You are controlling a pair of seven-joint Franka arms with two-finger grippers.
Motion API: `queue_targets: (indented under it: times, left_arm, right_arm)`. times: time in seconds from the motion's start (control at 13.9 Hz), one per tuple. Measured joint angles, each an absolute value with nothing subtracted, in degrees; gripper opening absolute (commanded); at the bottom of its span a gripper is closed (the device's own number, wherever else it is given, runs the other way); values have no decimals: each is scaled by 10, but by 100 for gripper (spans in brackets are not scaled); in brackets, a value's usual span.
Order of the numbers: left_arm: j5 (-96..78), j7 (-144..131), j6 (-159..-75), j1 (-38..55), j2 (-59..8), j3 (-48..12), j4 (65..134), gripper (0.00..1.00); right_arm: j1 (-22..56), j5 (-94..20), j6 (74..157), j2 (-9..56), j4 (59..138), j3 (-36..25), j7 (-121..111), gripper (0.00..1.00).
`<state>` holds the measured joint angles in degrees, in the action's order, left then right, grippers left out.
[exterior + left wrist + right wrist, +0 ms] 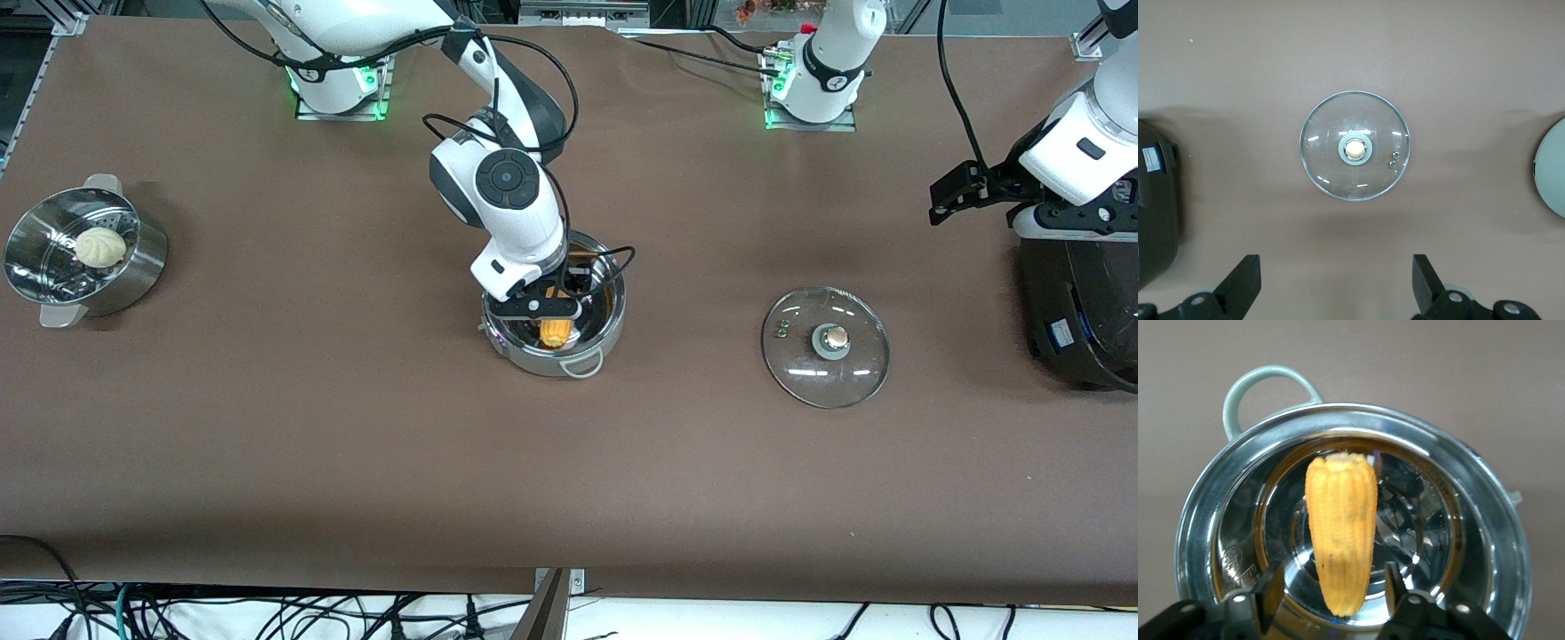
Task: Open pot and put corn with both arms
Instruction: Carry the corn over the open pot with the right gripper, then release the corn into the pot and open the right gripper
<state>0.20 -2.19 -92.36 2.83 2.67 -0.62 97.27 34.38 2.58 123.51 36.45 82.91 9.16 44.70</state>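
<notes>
Lying in the open pot at the middle of the tabletop, the corn rests on the shiny bottom. Right gripper hangs above it, higher than the pot's rim, fingers parted on either side of the cob, not pressing it. Glass lid lies flat (knob up) beside the pot toward the left arm's end. Left gripper waits high over bare table beside the black cooker there, spread wide and empty.
</notes>
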Motion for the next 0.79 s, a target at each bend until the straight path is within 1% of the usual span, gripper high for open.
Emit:
queue_targets:
  times: [0.14, 0.36, 0.5, 0.65, 0.79]
  left_arm:
    - [2, -22, -923, 28, 27, -6, 973, 100]
    - [2, -22, -922, 28, 27, -6, 973, 100]
    - [2, -22, -922, 28, 27, -6, 973, 100]
    - [2, -22, -922, 28, 27, -5, 973, 100]
    - [2, -22, -922, 28, 27, -4, 972, 100]
  right_arm:
    - [334, 26, 1222, 364, 824, 88, 447, 83]
    - [304, 26, 1171, 355, 804, 85, 419, 84]
    - [275, 26, 1138, 338, 795, 84, 376, 100]
    - [244, 26, 1103, 315, 793, 83, 330, 100]
    - [225, 24, 1043, 282, 794, 72, 290, 100]
